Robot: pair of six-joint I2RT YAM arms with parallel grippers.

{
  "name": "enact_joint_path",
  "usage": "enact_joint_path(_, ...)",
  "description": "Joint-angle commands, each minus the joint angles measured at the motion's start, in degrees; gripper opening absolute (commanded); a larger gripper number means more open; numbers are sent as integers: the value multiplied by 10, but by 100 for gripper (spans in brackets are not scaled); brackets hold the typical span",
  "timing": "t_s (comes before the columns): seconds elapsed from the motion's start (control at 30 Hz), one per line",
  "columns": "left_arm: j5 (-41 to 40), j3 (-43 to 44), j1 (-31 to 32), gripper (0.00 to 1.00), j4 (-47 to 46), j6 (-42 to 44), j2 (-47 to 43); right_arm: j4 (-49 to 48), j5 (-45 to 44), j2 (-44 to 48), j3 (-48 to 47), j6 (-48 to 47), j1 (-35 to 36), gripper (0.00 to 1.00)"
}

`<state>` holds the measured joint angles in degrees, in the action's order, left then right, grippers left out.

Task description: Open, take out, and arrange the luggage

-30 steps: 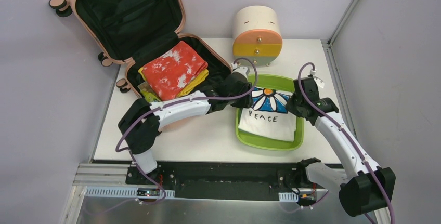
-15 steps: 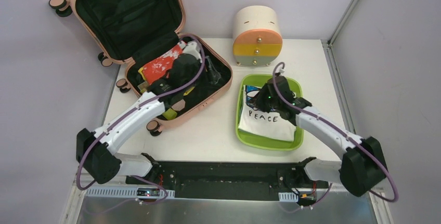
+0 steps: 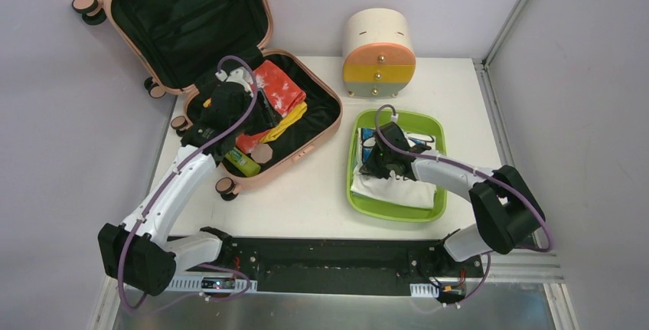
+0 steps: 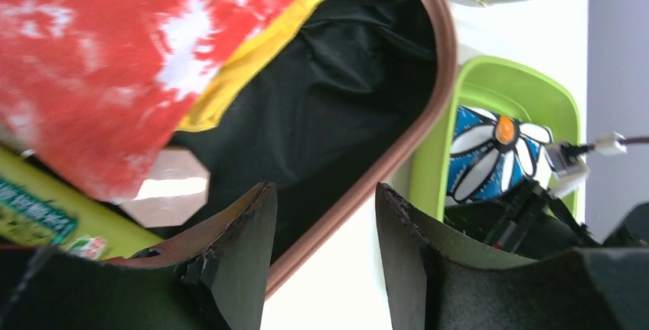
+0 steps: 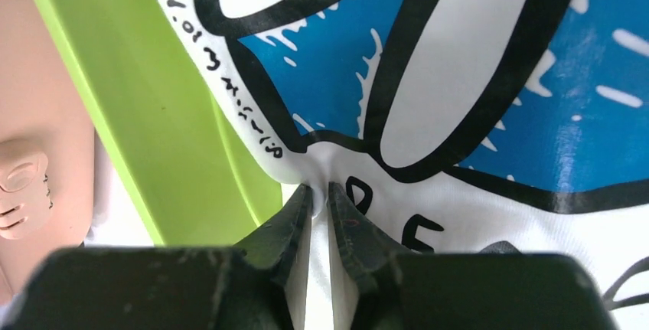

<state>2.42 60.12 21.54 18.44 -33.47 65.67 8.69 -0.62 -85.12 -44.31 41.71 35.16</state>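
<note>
The peach-pink luggage (image 3: pixel 302 150) lies open at the back left, its lid upright and its black lining showing. A red tie-dye cloth (image 3: pixel 282 89) rests inside on a yellow cloth (image 3: pixel 289 119). My left gripper (image 3: pixel 264 115) hovers over the luggage's contents. In the left wrist view it (image 4: pixel 325 200) is open with nothing between its fingers, and the luggage rim (image 4: pixel 428 93) runs past them. My right gripper (image 5: pixel 320 192) is shut on a fold of the white flower T-shirt (image 5: pixel 474 77), low in the lime-green tray (image 3: pixel 394 211).
A cream round drawer unit (image 3: pixel 377 53) stands at the back behind the tray. A yellow-green packet (image 3: pixel 241 163) and a brown octagonal piece (image 3: pixel 264 154) lie at the luggage's near edge. The luggage lid's wheels (image 3: pixel 223 187) overhang the table's left side.
My left gripper has drawn back to the left over the luggage, partly covering the red cloth. My right gripper has moved left within the tray and closed on the T-shirt.
</note>
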Motion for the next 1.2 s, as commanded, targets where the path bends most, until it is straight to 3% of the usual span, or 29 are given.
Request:
enact_joint_path(0.0, 20, -13, -48, 51, 41, 23, -35, 54, -24, 36, -28, -36, 3, 15)
enact_joint_path(0.13, 4, -26, -91, 56, 63, 25, -64, 95, -28, 88, -54, -39, 3, 20)
enact_joint_path(0.37, -11, -60, -185, 73, 78, 27, -78, 117, -23, 157, -102, -37, 4, 48)
enact_joint_path(0.5, -5, -49, -211, 81, 75, 37, -42, 116, -15, 170, -126, -46, 6, 56)
enact_joint_path(0.67, 12, -25, -244, 81, 59, 25, 35, 114, 0, 159, -164, -64, 12, 65)
enact_joint_path(0.97, 69, -83, -287, 79, -94, -10, 109, 108, -2, 154, -176, -71, 13, 67)
enact_joint_path(1.17, 64, -76, -294, 77, -119, -17, 164, 111, -6, 154, -184, -73, 13, 68)
